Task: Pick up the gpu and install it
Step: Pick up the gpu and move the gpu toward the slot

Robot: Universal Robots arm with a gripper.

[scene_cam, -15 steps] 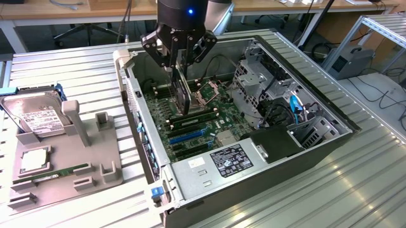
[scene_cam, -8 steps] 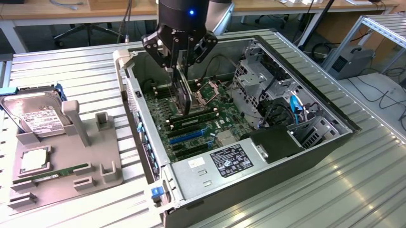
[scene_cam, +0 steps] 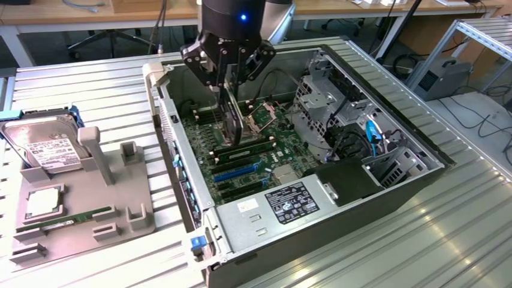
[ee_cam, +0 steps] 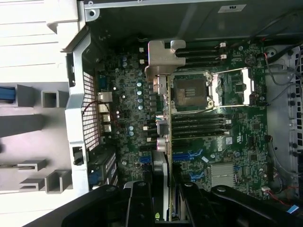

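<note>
A ribbed metal tabletop [scene_cam: 96, 84] fills the exterior view. Behind it, along the top edge of the frame, run wooden desks [scene_cam: 48, 12] with an office chair [scene_cam: 112, 36] beneath them, and an aluminium frame [scene_cam: 480, 36] stands in the upper right corner.

The gpu [scene_cam: 230, 117] hangs at upper centre, clamped between the fingers of the gripper [scene_cam: 229, 84]. Its long axis is close to vertical and it is seen edge-on, reaching down into the open computer case [scene_cam: 172, 120] toward the motherboard [scene_cam: 264, 150]. Whether its lower end touches the board cannot be told. In the wrist view the gpu [ee_cam: 162, 137] runs away from the gripper [ee_cam: 164, 208], with its silvery bracket [ee_cam: 159, 56] at the far end, just beside the open CPU socket [ee_cam: 191, 90].

At the lower left lies one grey fixture tray [scene_cam: 80, 222]. It carries one hard drive [scene_cam: 44, 147] with a white label, one square processor [scene_cam: 42, 203] and one green memory stick [scene_cam: 76, 218]. In the middle stands the one case, with one gpu and one gripper above it and one power supply [scene_cam: 272, 207] at its near end. On the right of the case, one blue cable [scene_cam: 370, 135] hangs by the drive cage.
</note>
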